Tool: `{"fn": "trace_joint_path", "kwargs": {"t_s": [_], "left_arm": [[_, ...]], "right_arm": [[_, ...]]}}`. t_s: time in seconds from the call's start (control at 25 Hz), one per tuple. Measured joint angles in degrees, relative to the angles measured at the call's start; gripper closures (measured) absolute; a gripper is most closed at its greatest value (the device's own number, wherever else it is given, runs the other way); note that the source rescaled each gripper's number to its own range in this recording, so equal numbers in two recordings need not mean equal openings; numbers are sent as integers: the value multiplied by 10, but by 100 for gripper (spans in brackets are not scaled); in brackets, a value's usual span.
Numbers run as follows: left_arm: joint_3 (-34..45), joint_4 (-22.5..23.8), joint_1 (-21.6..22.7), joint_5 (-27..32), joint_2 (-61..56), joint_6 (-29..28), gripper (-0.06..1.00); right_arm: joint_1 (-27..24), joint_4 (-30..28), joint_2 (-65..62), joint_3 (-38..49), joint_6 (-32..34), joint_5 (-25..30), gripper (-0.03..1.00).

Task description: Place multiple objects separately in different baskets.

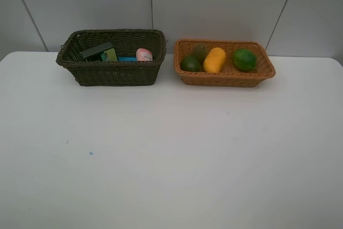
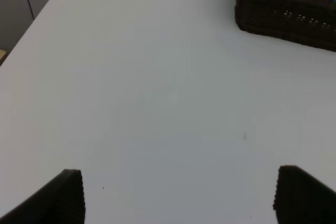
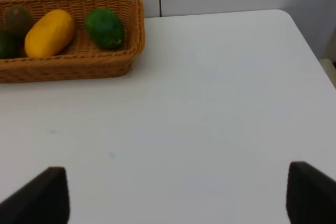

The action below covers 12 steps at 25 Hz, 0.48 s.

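Note:
The dark olive-brown basket (image 1: pixel 112 73) stands at the back left of the table and holds a dark green pump bottle (image 1: pixel 98 52), a blue eraser (image 1: pixel 127 59) and a pink spray bottle (image 1: pixel 144 54). Beside it, the orange-tan basket (image 1: pixel 225 78) holds a yellow mango (image 1: pixel 215 60), a brown kiwi (image 1: pixel 199 51) and two green fruits (image 1: pixel 190 64) (image 1: pixel 244 59). No arm shows in the exterior view. My left gripper (image 2: pixel 178 195) hangs open over bare table, short of the dark basket (image 2: pixel 283 14). My right gripper (image 3: pixel 178 195) is open too, over bare table, well short of the tan basket (image 3: pixel 79 61).
The white table (image 1: pixel 171 154) runs wide in front of both baskets, with tiny blue specks (image 1: pixel 90 153) at the left. A grey panelled wall (image 1: pixel 214 4) stands right behind the baskets. The table's right edge (image 3: pixel 310 45) shows in the right wrist view.

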Motion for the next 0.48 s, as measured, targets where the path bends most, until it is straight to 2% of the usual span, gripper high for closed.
{"fn": "trace_joint_path", "kwargs": {"t_s": [0.28, 0.48], "left_arm": [[17, 15, -52, -30, 0, 0, 4], [19, 18, -58, -37, 0, 0, 4]], "right_arm": [[0, 0, 0, 0, 0, 0, -3], [0, 0, 0, 0, 0, 0, -3]]}}
